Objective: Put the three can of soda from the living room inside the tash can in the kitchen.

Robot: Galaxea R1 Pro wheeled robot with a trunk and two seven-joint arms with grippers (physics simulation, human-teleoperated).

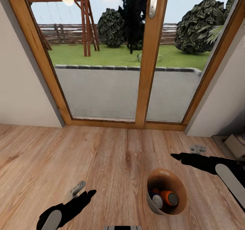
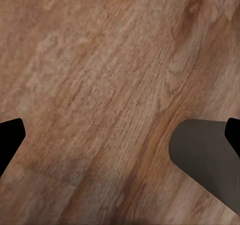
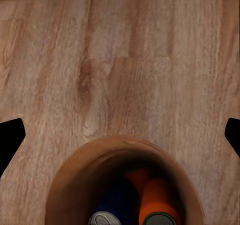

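Head and right wrist above bin.

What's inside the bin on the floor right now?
The bin holds an orange can and a blue can; a reddish one shows behind them. The bin's bottom is covered.

Soda cans inside floor bin, seemingly three

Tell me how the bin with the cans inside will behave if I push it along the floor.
The bin tapers and seems tilted, so it may tip. The cans lie loose inside, so they would likely roll and shift. The wood floor looks smooth; it may slide.
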